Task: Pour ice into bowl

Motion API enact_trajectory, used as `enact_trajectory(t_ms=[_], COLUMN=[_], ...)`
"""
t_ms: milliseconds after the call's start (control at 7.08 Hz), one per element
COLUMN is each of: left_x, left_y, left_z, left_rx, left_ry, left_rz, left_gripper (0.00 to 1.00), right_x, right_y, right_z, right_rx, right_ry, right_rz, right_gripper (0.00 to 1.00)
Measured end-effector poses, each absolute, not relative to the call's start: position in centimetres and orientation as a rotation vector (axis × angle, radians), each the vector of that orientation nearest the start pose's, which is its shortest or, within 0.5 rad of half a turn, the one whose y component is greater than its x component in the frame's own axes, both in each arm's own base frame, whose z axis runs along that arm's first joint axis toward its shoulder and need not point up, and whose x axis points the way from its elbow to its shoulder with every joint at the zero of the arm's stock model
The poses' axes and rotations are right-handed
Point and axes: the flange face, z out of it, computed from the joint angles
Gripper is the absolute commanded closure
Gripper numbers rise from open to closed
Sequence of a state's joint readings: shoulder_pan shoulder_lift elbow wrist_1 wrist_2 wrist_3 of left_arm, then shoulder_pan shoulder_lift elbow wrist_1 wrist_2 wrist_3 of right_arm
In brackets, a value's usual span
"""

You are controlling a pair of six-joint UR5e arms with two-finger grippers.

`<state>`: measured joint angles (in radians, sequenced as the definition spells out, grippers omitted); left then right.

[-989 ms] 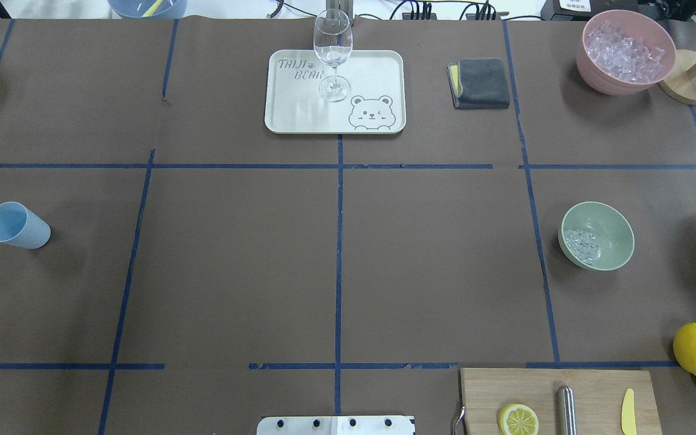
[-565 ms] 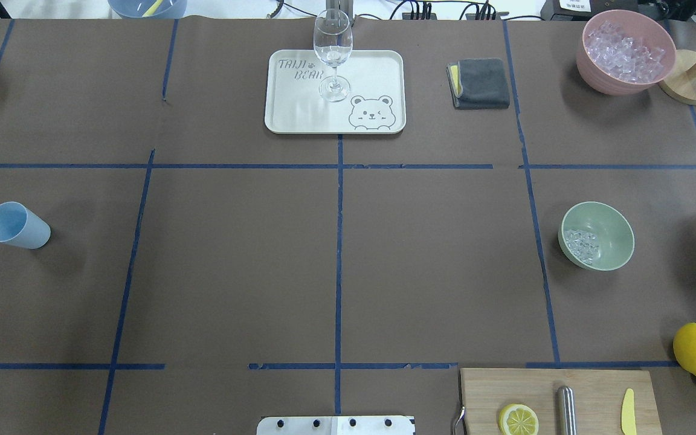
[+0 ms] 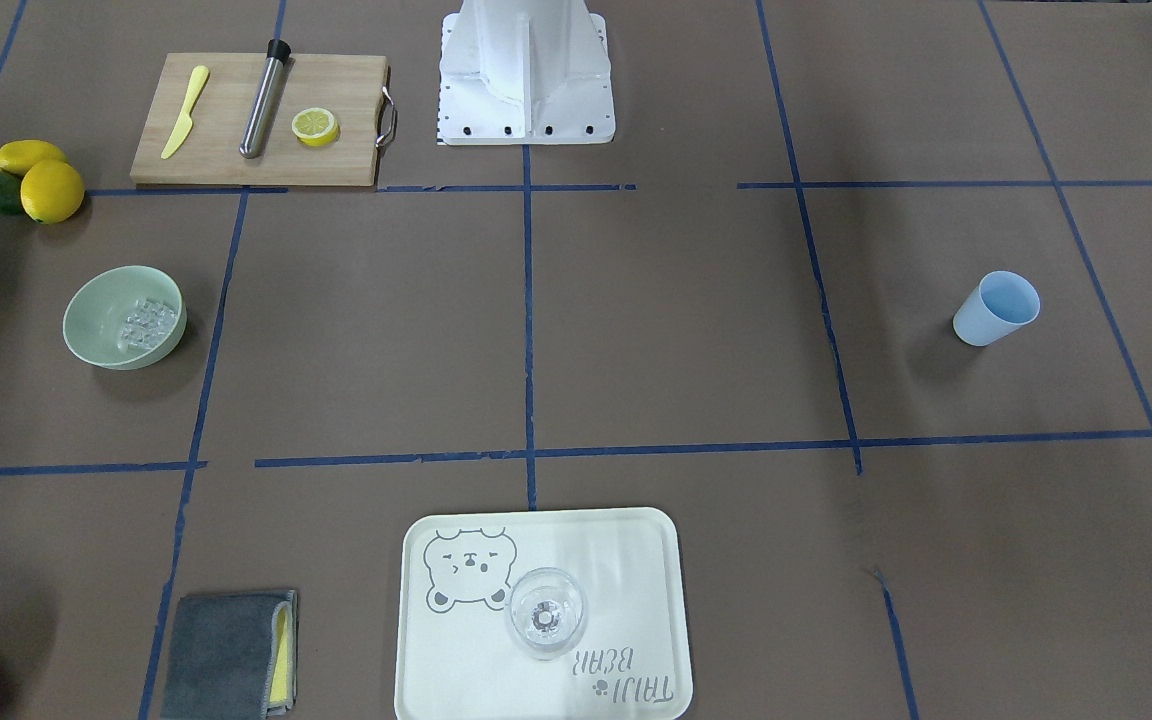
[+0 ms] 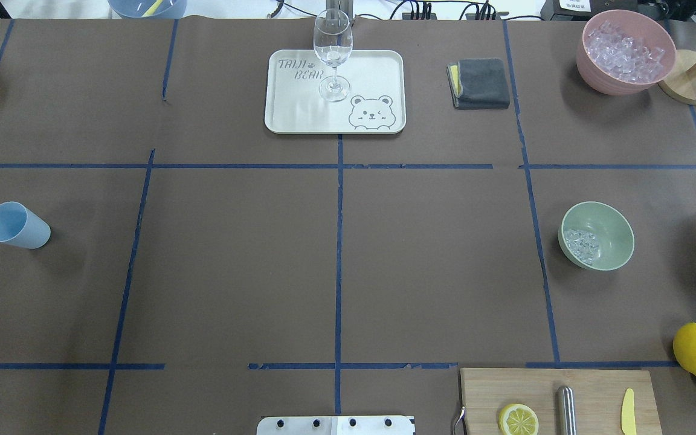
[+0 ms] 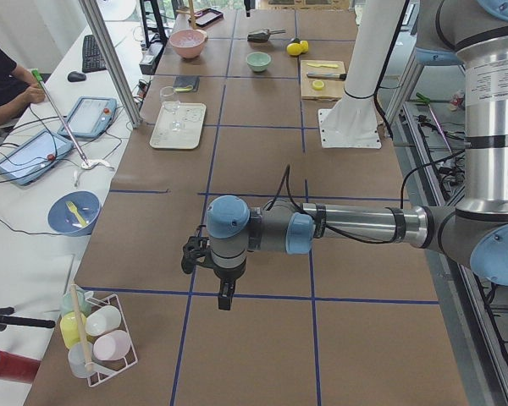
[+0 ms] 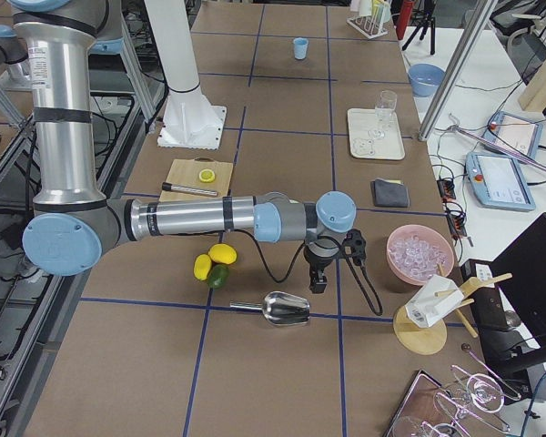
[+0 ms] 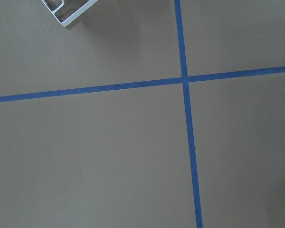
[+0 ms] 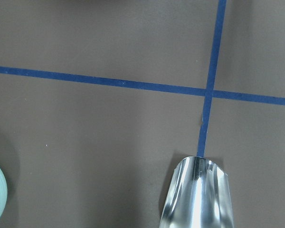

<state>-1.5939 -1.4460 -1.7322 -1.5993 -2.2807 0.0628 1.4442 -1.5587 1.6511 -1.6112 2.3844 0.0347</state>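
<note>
While nothing on the worktop (image 4: 336,254) is shifting between a second ago and now, the round pale mint-green bowl (image 4: 615,232) is sitting exactly where it was, on the robot's right side, with the small clear ice cubes (image 4: 582,246) already lying in its bottom, so I am judging the pour as done. The right arm is stretching out low and level, its right end effector (image 6: 318,284) pointing down close by the shiny metal scoop (image 6: 289,309) (lying on the brown paper). The left end effector (image 5: 225,299) is hanging over bare worktop at the opposite end. How far either is opening, I cannot tell
</note>
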Motion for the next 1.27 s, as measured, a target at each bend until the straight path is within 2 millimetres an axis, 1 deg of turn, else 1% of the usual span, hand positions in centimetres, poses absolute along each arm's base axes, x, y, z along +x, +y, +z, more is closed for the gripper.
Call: enact_trajectory(t_ms=[424, 706, 989, 1271], left_x=[-7.6, -7.4, -7.2, -6.6], left_y=[-44.0, -43.7, -43.3, -43.4], left_z=[63.7, 63.9, 62.5, 62.0], left_rx=[0.094, 0.059, 0.027, 0.029], left_ry=[0.743, 0.753, 0.768, 0.775], left_rz=[0.062, 0.048, 0.040, 0.055], left_gripper=[0.00, 0.00, 0.00, 0.00], right_x=[-0.3, -0.3, -0.6, -0.7], right_y=[-50.1, -50.0, -49.7, -49.1], right_z=[61.3, 61.6, 62.1, 62.4], right_rx=[-0.031, -0.037, -0.048, -0.059], right_ry=[-0.812, -0.812, -0.811, -0.821], right_rz=[-0.066, -0.063, -0.067, -0.065], right_gripper=[0.00, 0.00, 0.00, 0.00])
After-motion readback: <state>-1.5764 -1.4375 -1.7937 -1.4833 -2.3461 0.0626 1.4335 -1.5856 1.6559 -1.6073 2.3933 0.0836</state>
